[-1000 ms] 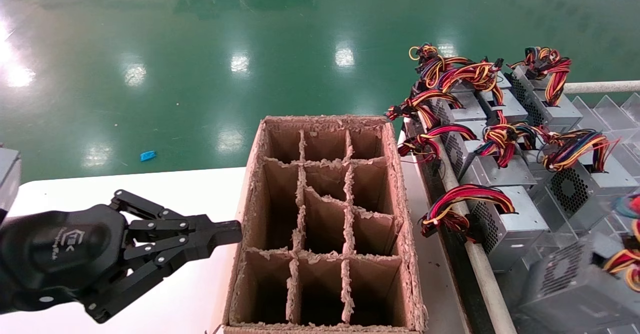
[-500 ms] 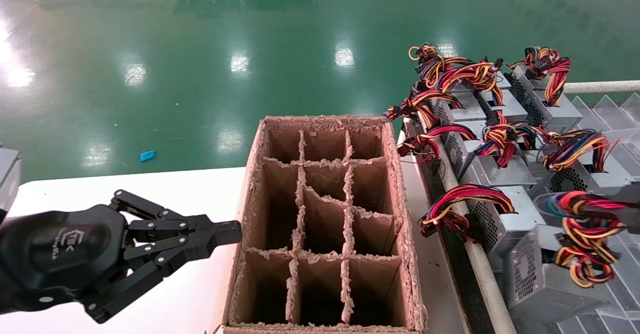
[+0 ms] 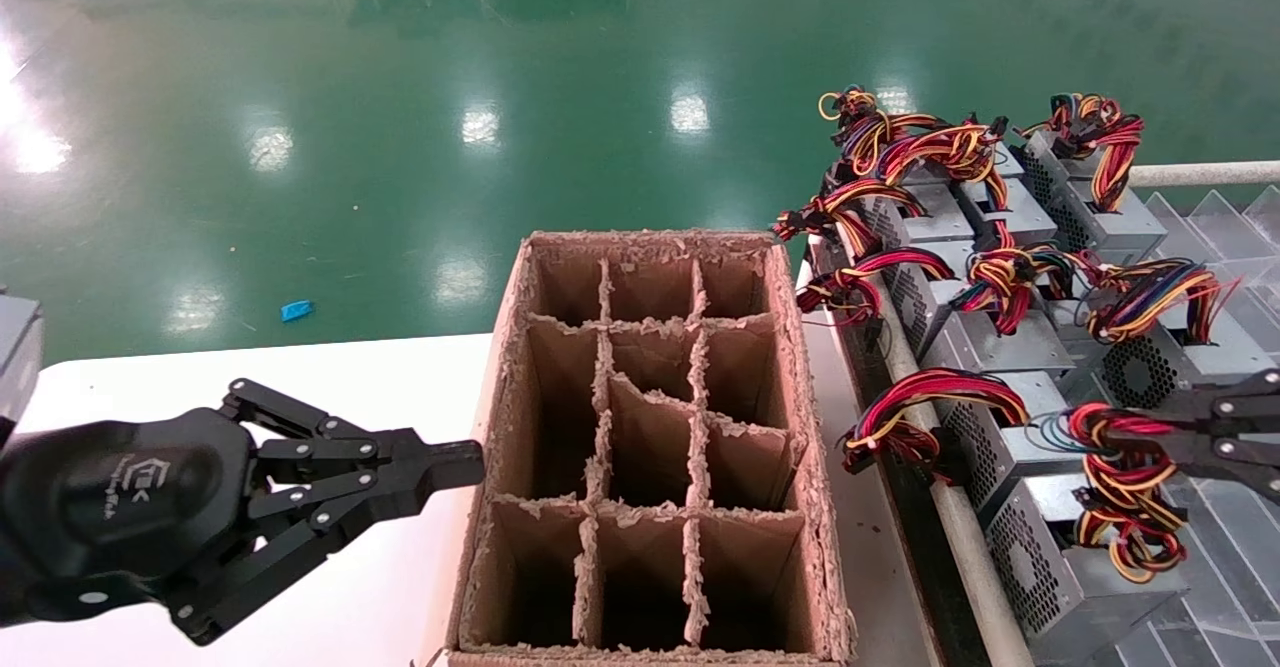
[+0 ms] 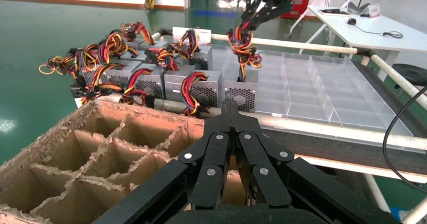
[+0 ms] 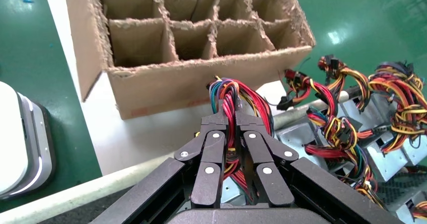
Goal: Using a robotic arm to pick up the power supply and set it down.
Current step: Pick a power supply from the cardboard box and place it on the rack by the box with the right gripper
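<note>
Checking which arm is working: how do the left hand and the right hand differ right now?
The left hand is shut on nothing, over the white table beside the cardboard box. The right hand is shut on the wire bundle of a power supply by the rack. Both are black, with linked fingers.

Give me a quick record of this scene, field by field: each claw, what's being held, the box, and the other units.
right claw: shut on the wire bundle of one power supply, over the clear tray at the robot's right
held power supply: grey metal box hanging tilted below the claw, perforated side showing
left claw: shut, holding nothing, parked over the white table beside the cardboard box
cardboard box: open, dividers inside, visible compartments empty
other power supplies: several, grouped on the tray behind the held one
</note>
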### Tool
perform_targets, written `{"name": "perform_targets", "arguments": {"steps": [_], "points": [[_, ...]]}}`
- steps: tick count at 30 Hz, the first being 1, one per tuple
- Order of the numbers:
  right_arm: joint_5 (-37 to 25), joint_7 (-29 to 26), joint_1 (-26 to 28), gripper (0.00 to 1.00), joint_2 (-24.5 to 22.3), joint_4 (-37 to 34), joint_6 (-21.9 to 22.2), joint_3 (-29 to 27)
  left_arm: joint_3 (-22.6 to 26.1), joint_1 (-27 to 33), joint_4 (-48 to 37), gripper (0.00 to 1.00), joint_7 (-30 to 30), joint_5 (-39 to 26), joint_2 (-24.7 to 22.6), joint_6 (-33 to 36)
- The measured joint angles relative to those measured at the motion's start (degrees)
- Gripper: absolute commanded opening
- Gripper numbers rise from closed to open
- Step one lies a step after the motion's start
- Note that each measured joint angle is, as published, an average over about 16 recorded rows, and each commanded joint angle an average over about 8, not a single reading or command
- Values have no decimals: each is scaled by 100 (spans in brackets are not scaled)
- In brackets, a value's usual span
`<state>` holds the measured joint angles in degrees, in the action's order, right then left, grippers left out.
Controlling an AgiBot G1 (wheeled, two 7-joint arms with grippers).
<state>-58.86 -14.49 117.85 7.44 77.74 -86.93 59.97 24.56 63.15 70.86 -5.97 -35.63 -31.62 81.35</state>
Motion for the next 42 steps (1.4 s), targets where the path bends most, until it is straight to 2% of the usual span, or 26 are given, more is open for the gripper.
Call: {"name": "perform_targets", "arguments": {"steps": [10,11,12,18,19,20,42], "points": [[-261,-222,-107,0,194,-1,280,145,0,0,0,0,0,0,0,0],[-274,-240,-116,4,203,0,299,154,0,0,0,0,0,0,0,0],[-284,-257,-125,13,211,1,314,163,0,0,0,0,0,0,0,0],[-292,-325,-157,88,229,5,340,197,0,0,0,0,0,0,0,0],[-288,-331,-157,97,229,6,337,198,0,0,0,0,0,0,0,0],[-283,-336,-155,100,228,6,334,198,0,0,0,0,0,0,0,0],[-171,-444,22,100,161,3,146,113,0,0,0,0,0,0,0,0]]}}
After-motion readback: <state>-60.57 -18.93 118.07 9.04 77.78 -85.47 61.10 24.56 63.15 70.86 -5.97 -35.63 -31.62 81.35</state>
